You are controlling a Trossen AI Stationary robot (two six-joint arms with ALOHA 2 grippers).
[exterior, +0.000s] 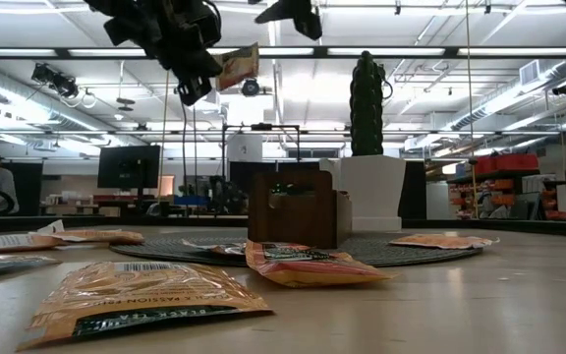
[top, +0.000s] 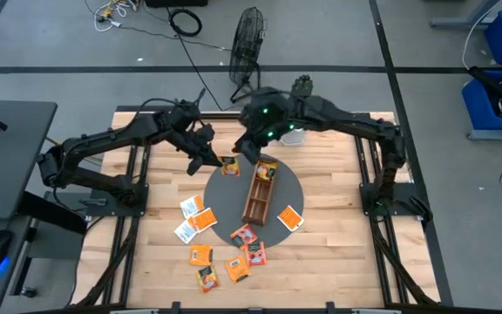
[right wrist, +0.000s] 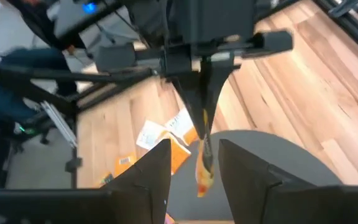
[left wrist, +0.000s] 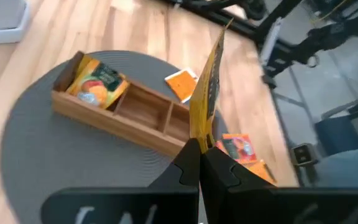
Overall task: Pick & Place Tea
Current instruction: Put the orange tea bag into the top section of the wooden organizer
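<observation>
Pressed together on one orange tea sachet (left wrist: 207,93), the left gripper (top: 213,162) hangs at frame center over the mat's (top: 225,185) upper-left edge beside the wooden tray (top: 258,199) (one sachet inside), while the right gripper (top: 253,150), fingers spread, faces it.

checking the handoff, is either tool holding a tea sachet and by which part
The left tool is shut on one orange tea sachet, pinching its edge so it hangs in the air. The right tool is open and holds nothing.
</observation>
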